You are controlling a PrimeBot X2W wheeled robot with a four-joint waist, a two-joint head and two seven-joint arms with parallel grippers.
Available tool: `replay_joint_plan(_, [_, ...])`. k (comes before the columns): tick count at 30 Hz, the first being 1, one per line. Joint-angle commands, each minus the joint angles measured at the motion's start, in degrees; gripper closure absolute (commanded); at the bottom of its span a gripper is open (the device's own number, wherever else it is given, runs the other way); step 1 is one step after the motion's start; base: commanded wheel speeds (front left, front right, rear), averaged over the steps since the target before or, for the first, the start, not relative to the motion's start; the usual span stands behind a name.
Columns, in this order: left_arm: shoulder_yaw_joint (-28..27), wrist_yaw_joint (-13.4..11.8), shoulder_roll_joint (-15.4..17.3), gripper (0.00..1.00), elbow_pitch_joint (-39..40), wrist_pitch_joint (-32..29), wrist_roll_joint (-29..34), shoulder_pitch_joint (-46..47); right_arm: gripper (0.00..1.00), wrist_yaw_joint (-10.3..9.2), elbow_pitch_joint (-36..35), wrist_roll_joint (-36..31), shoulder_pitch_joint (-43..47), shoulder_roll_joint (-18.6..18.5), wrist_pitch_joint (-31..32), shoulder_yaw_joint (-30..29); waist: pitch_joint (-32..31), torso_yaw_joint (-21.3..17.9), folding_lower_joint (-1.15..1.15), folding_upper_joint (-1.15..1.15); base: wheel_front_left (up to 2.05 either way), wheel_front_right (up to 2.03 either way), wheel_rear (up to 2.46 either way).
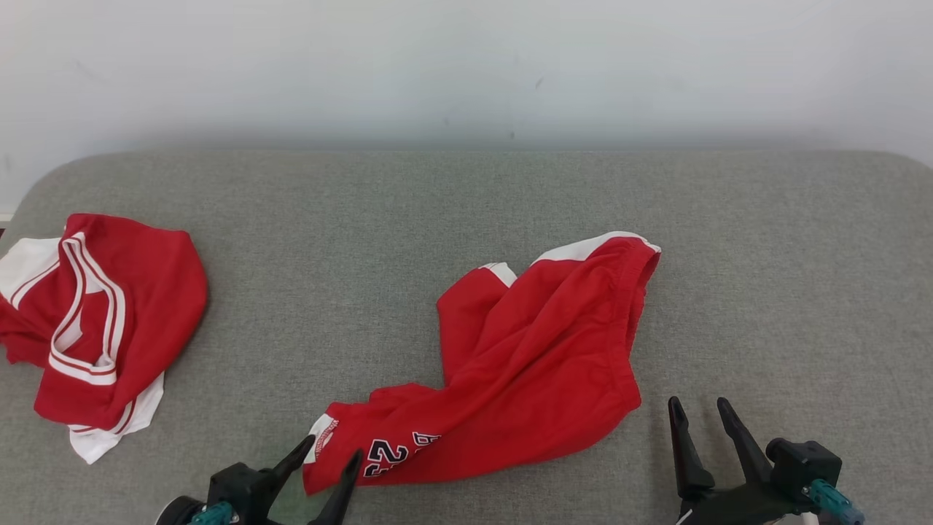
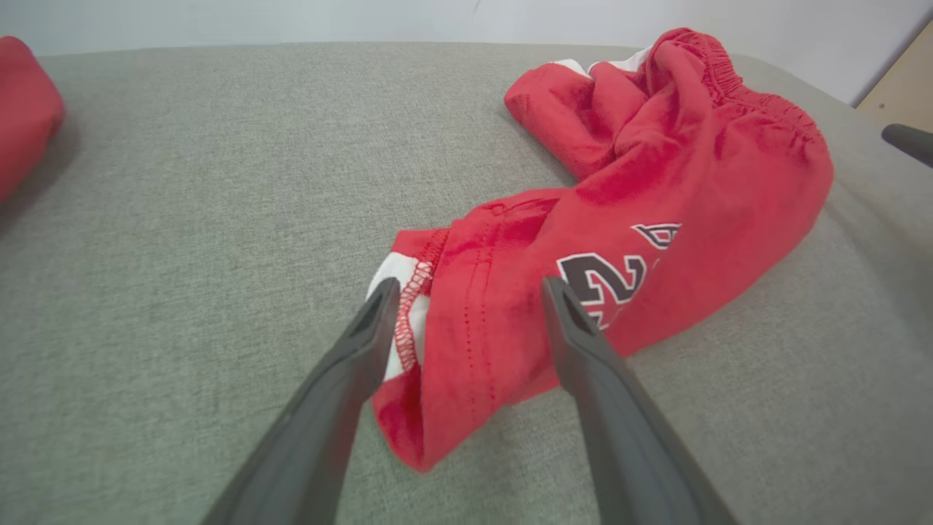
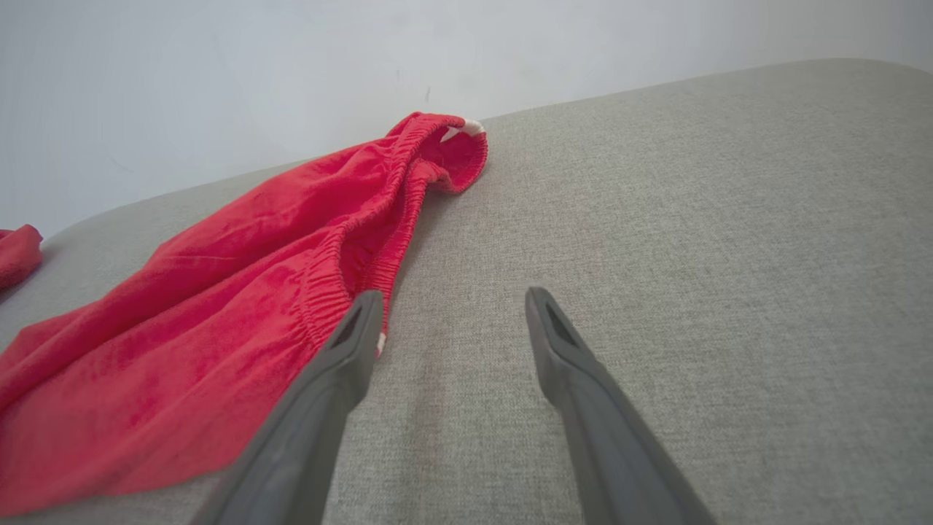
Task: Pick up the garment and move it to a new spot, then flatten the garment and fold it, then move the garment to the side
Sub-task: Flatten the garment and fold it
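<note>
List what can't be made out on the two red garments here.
- Number on the shorts: in the head view and the left wrist view, a fold cuts off the second digit.
- Red seam stitching by the hem of the shorts: head view, too small to make out.
- Jersey: head view, cut off by the left edge and crumpled, so its front is hidden.

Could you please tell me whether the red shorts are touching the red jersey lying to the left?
Apart. The head view shows the shorts and the jersey separated by a wide strip of bare grey fabric.
</note>
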State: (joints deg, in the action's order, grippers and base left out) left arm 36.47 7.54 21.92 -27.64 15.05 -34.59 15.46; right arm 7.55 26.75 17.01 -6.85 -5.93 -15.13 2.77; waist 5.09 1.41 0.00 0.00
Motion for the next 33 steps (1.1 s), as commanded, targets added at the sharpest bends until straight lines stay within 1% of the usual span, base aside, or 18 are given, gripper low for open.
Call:
replay_joint_plan(1, [0.4,-0.1,0.6,0.0,-0.4,0.1,-0.8,-1.0,0.0,-0.14,-0.2,0.2,-0.1,0.2,-0.1,0.0,0.2,-0.3,0.0,0.0,0.0,0.0,0.0])
replay_joint_plan(9, [2.0,-0.1,1.4,0.0,-1.0,0.1,-2.4,-1.5,0.0,-0.14,-0.5,0.3,0.8,0.4,-0.1,-0.6,0.5,-0.4,0.0,0.0,0.0,0.0,0.0])
replay_joint_plan(16, [3.2,-0.1,1.2,0.0,-0.4,0.1,-3.4,-1.8,0.0,-0.14,-0.4,0.3,0.8,0.5,-0.1,-0.5,0.0,-0.3,0.0,0.0,0.0,0.0,0.0])
replay_joint_plan(17, [3.5,-0.1,1.1,0.09,-0.3,0.1,-3.8,-2.1,0.0,-0.14,-0.4,0.4,0.8,0.4,-0.1,-0.4,-0.1,-0.3,0.0,0.0,0.0,0.0,0.0])
replay_joint_plan(18, [4.3,-0.1,1.4,0.54,-0.2,0.1,-4.3,-2.3,0.0,-0.14,-0.4,0.4,1.0,0.4,-0.1,-0.4,-0.4,-0.2,0.0,0.0,0.0,0.0,0.0])
replay_joint_plan(19, [4.6,-0.1,1.5,0.61,0.0,0.1,-4.7,-2.3,0.0,-0.14,-0.4,0.5,1.0,0.3,-0.1,-0.3,-0.5,-0.2,0.0,0.0,0.0,0.0,0.0])
replay_joint_plan(20, [4.9,-0.1,1.4,0.86,0.2,0.1,-5.0,-2.4,0.0,-0.14,-0.4,0.5,1.2,0.2,-0.1,-0.3,-0.7,-0.1,0.0,0.0,0.0,0.0,0.0])
replay_joint_plan(21, [5.2,-0.1,1.4,1.0,0.7,0.1,-4.8,-2.4,0.0,-0.14,-0.4,0.5,1.3,0.2,-0.1,-0.3,-0.9,0.0,0.0,0.0,0.0,0.0,0.0])
replay_joint_plan(27, [5.7,-0.1,1.4,1.0,6.2,0.1,-4.8,-4.0,0.0,-0.14,-0.3,0.7,2.5,-0.2,-0.1,-0.7,-2.3,1.0,0.0,0.0,0.0,0.0,0.0])
replay_joint_plan(33, [6.1,-0.1,2.6,1.0,15.6,0.1,-7.3,-7.3,0.0,-0.14,-0.3,1.1,3.5,-0.3,-0.1,-0.9,-3.6,2.3,0.0,0.0,0.0,0.0,0.0])
